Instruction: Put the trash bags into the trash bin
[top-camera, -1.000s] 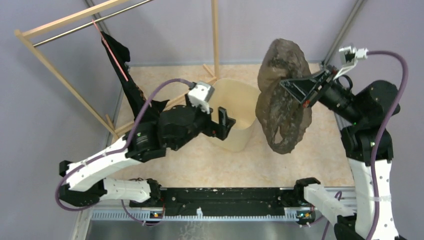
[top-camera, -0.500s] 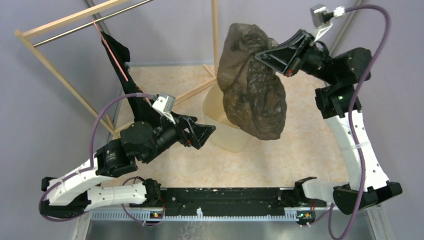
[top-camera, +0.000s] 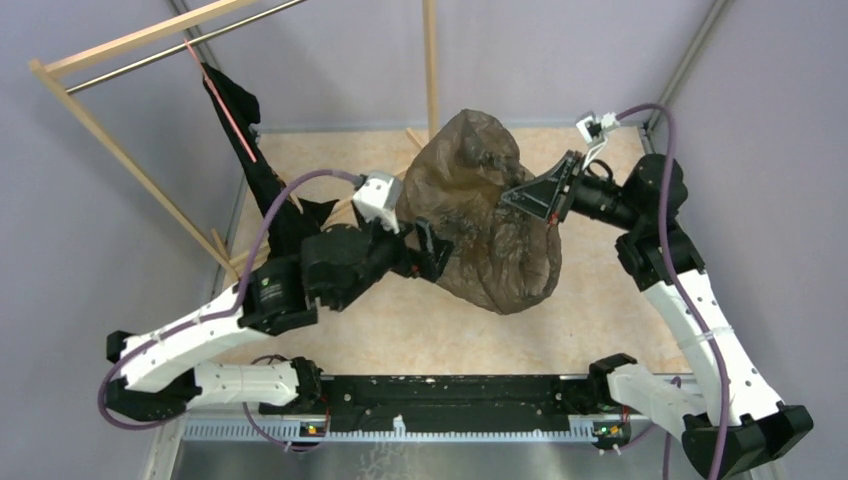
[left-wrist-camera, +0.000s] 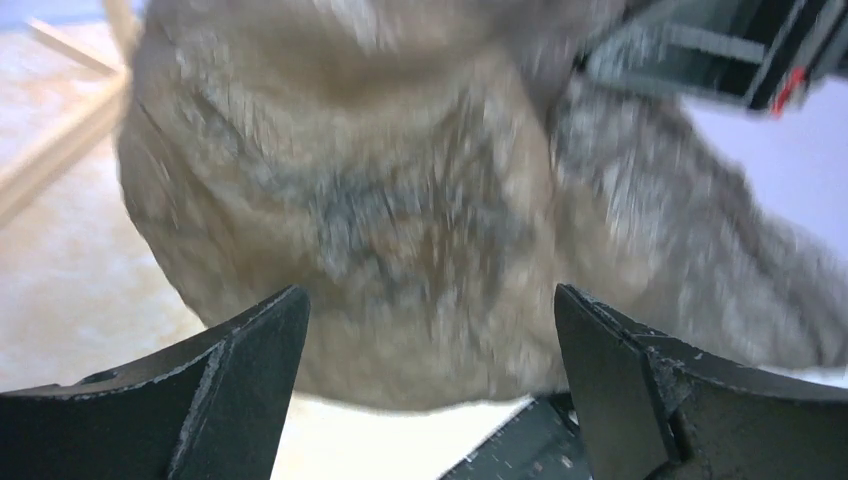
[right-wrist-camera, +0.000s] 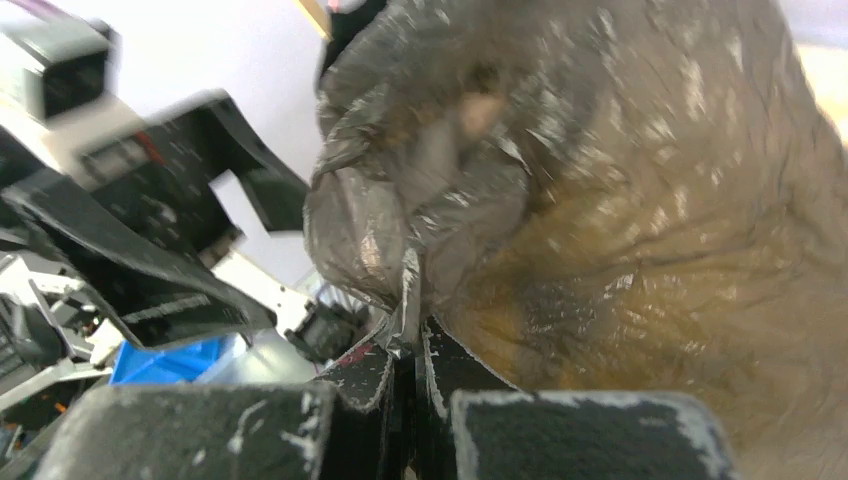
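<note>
Trash bag (top-camera: 485, 235) hangs pinched in right claw (right-wrist-camera: 410, 350), facing spread left claw (left-wrist-camera: 428, 320).

Top external: high behind the arm bases, looking down over the whole tabletop (top-camera: 400, 335).
Left wrist: close, facing the trash bag (left-wrist-camera: 400, 200) past the left gripper (left-wrist-camera: 430, 300).
Right wrist: closer still — lens almost against the trash bag.
Shared: the trash bag, in all three.

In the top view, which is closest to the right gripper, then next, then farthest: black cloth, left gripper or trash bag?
1. trash bag, pinched in the right gripper.
2. left gripper, open, at the bag's left.
3. black cloth, far left, hanging on the wooden rack.
</note>
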